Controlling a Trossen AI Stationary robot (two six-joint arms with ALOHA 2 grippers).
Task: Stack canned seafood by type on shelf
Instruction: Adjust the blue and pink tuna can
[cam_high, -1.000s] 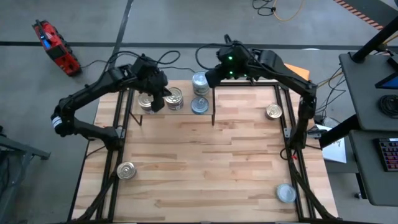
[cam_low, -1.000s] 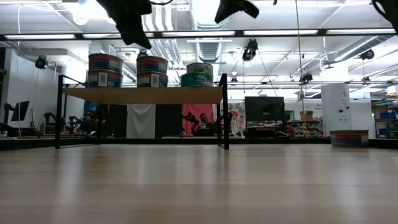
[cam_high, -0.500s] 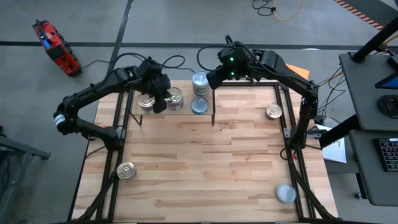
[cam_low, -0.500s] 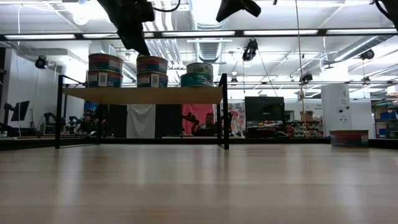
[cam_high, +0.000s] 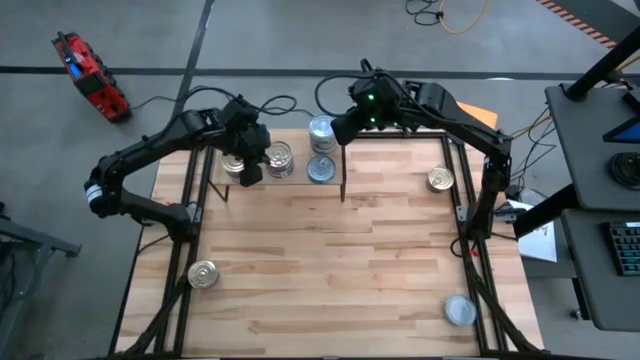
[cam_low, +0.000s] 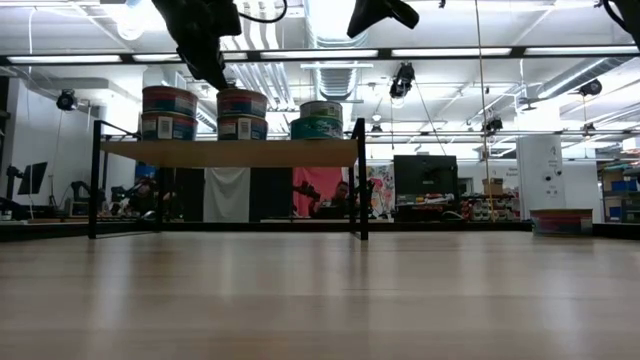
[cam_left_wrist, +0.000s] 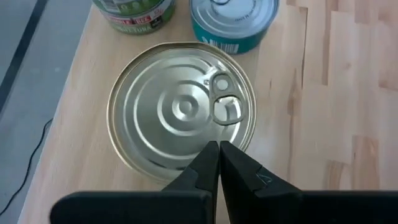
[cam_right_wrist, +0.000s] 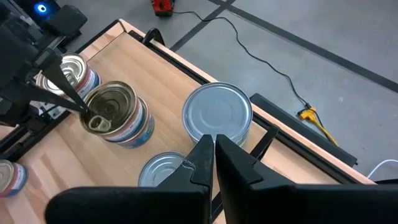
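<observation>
High view: your shelf (cam_high: 300, 178) sits at the far edge of the tabletop (cam_high: 330, 260), between the two arms.
Left gripper (cam_left_wrist: 219, 163): you have it poised over the middle stack on the shelf, fingers pressed together with no gap and nothing between them; the tips sit above the golden-lid tin (cam_left_wrist: 182, 109), close to its pull ring.
Right gripper (cam_right_wrist: 213, 160): you have it above the shelf's right end, fingers closed flat against each other and empty, over the silver-lid tins.
Shelf contents, low view: three stacks of two stand on the board: left stack (cam_low: 169, 112), middle stack (cam_low: 243, 114), right stack (cam_low: 320, 120).
Shelf contents, right wrist view: a tall silver-lid stack (cam_right_wrist: 217, 118) stands beside a lower silver-lid tin (cam_right_wrist: 163, 170), with the golden stacks further along.
Loose tins, high view: one golden-lid tin (cam_high: 440, 179) lies near the right edge, another golden-lid tin (cam_high: 203, 273) near the left front, and a silver-lid tin (cam_high: 460, 310) at the right front corner, all well apart from the shelf.
</observation>
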